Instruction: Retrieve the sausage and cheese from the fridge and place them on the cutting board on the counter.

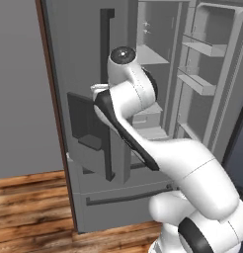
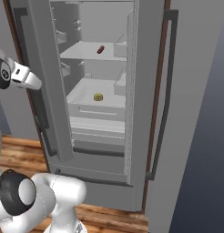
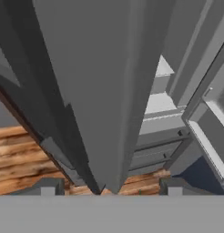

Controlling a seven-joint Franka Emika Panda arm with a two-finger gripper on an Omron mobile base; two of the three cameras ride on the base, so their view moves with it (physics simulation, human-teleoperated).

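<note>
The sausage [image 2: 100,49] lies on an upper shelf of the open fridge [image 2: 50,91], long axis slanting; the cheese [image 2: 99,97] sits one shelf below, centre frame. The gripper [image 3: 109,190], jaws spread and empty, faces the left door's edge (handle side), so both items lie to its right, deeper inside.

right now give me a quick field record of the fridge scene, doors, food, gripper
fridge: right door swung wide open, left door partly open
sausage: lying on an upper shelf inside
cheese: on a lower shelf, below the sausage
gripper: open, empty, fingertips either side of the left door's edge
floor: wooden planks
task progress: neither food item picked up yet
</note>
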